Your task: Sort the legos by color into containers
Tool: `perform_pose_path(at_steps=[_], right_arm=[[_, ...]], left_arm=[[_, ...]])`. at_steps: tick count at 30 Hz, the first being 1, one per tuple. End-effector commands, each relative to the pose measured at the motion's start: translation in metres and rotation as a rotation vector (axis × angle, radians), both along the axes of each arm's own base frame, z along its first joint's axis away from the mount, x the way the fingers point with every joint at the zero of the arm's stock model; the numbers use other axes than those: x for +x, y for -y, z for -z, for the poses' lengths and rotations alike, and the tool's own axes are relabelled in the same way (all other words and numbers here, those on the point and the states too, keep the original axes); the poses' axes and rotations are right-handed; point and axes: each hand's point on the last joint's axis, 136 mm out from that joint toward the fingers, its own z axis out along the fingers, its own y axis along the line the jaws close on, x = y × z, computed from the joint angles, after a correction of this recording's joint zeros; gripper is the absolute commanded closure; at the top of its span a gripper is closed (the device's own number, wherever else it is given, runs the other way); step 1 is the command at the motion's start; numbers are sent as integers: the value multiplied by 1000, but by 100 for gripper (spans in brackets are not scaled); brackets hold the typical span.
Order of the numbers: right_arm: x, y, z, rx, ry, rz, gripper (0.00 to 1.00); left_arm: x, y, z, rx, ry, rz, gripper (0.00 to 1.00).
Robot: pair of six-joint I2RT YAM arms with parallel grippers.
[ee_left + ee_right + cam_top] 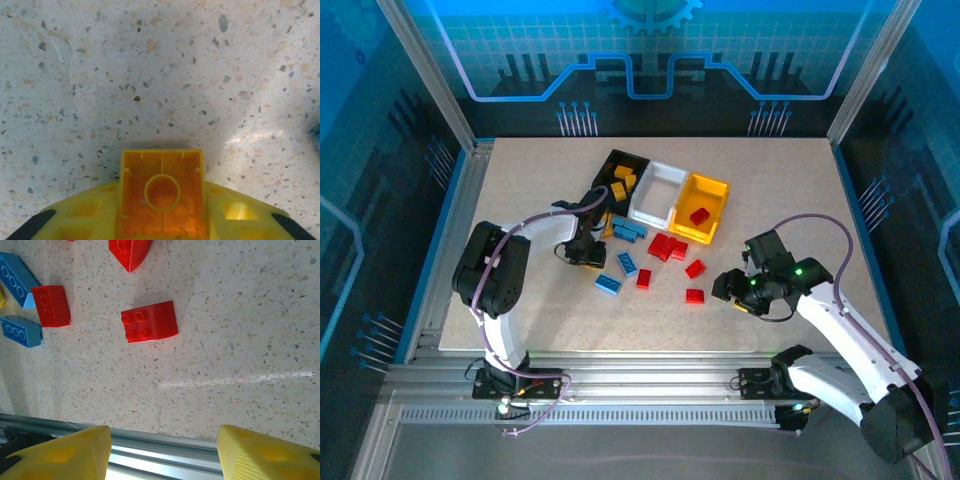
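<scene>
One matte, speckled surface (520,200) carries three smooth rectangular plastic bins side by side: black bin (618,157), white bin (658,192), yellow bin (713,194). Left jaws clamp a yellow-orange brick (161,192) near the black bin, its hollow underside showing a round tube. Right jaws gape empty above bare table to the right of a studded red brick (149,321) and blue bricks (17,277).
</scene>
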Motion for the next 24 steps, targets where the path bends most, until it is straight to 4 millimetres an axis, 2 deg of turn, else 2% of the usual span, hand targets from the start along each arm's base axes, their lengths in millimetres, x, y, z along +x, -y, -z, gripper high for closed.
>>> perform_pose_path(at_steps=[1, 6, 15, 21, 24], right_arm=[[-1, 1, -2, -16, -2, 5, 40], [4, 2, -2, -31, 16, 0, 40], [13, -1, 4, -51, 19, -25, 40], [12, 1, 20, -63, -11, -53, 40], [10, 2, 27, -68, -51, -81, 40]], left_arm=[[12, 14, -5, -119, -6, -51, 70], [27, 14, -34, -250, 10, -161, 70], [68, 32, -87, -450, 66, -305, 70], [112, 43, -127, -518, 143, -349, 70], [135, 45, -137, -518, 182, -357, 70]])
